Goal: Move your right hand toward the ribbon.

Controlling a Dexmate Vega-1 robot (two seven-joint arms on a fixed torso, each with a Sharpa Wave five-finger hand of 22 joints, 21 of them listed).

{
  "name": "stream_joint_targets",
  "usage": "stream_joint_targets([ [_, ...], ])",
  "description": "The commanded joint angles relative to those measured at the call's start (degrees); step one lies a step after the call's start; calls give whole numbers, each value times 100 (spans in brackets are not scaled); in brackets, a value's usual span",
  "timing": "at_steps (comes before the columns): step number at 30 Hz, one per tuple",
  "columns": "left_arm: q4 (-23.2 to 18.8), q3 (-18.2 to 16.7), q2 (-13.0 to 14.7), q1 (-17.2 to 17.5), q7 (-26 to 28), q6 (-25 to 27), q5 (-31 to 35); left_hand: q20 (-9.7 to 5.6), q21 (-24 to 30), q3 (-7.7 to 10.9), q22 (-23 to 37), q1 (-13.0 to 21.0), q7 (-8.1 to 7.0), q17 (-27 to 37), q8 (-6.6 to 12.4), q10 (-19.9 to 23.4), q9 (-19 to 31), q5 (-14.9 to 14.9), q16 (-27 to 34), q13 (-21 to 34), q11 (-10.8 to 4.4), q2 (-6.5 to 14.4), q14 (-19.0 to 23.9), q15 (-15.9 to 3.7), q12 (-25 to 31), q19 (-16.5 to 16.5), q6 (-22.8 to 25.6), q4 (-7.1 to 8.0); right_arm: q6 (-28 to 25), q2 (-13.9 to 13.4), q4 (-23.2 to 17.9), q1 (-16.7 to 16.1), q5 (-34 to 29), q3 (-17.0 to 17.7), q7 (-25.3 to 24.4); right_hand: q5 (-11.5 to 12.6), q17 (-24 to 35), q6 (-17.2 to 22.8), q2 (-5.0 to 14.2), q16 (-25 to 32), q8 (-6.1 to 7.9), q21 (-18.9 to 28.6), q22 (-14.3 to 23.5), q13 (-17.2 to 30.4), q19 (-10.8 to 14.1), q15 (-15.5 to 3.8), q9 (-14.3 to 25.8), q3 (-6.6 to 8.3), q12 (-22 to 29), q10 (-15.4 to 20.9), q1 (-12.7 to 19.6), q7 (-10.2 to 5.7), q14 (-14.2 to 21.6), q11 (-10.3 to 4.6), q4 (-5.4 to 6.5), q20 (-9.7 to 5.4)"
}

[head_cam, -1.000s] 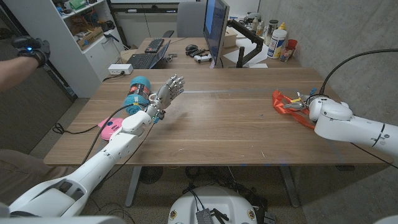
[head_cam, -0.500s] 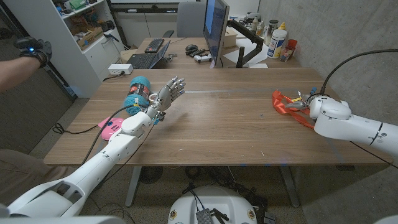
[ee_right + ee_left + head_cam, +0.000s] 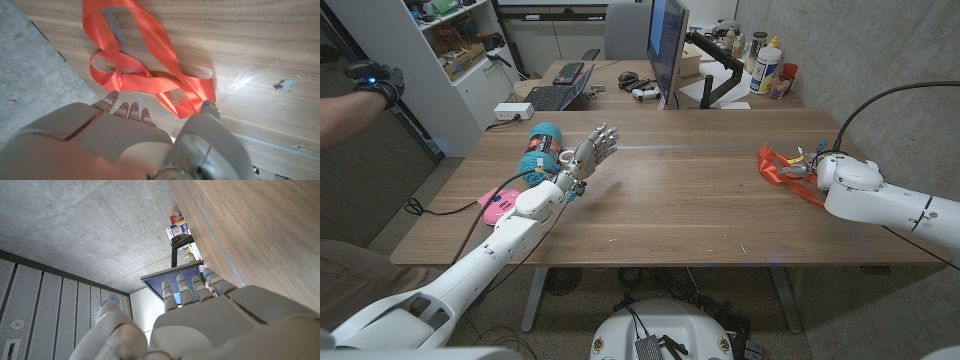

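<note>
An orange-red ribbon (image 3: 777, 165) lies in loose loops near the table's right edge. My right hand (image 3: 807, 168) is at the ribbon's right end, close above the table. In the right wrist view the ribbon (image 3: 145, 50) spreads just beyond my right hand (image 3: 150, 135). The fingertips (image 3: 123, 105) reach its near loops and the thumb sits by its tail, with nothing gripped. My left hand (image 3: 592, 148) is held up over the table's left part with its fingers extended and apart, holding nothing. The left wrist view shows the palm of that hand (image 3: 200, 315).
A teal roll (image 3: 542, 150) and a pink object (image 3: 500, 205) lie by my left forearm. A monitor (image 3: 667, 45), a keyboard and bottles (image 3: 767, 65) stand on the desk behind. A person's gloved hand (image 3: 370, 80) reaches in at the far left.
My right arm has crept slightly left, bringing the hand a little closer onto the ribbon. The left arm has not moved.
</note>
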Motion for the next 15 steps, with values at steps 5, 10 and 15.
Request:
stream_joint_targets([
  [5, -76, 6, 17, 55, 86, 82, 6, -170, 23, -30, 9, 30, -38, 2, 22, 50, 12, 31, 12, 22, 3, 12, 56, -563, 20, 37, 27, -7, 311, 184, 325, 82, -245, -60, 289, 43, 14, -82, -3, 22, 49, 19, 18, 19, 47, -2, 11, -17, 44, -20, 50, -26, -232, -7, -31, 4],
  [10, -42, 10, 12, 37, 82, 93, 8, -174, 28, -33, 8, 33, -39, 2, 23, 62, 12, 34, 12, 22, 1, 15, 61, -556, 22, 52, 41, -9, 361, 249, 406, 125, -340, -87, 402, 50, 14, -82, -5, 25, 52, 19, 18, 19, 49, -1, 11, -23, 46, -21, 47, -30, -225, -8, -29, 4],
  [15, 20, 27, -23, -10, 46, 76, 8, -174, 28, -36, 8, 35, -41, 2, 22, 63, 12, 35, 13, 22, 0, 16, 65, -559, 21, 53, 47, -10, 381, 284, 446, 152, -427, -99, 497, 58, 14, -82, -4, 26, 54, 19, 18, 19, 51, 1, 11, -28, 47, -21, 47, -31, -220, -13, -28, 1],
])
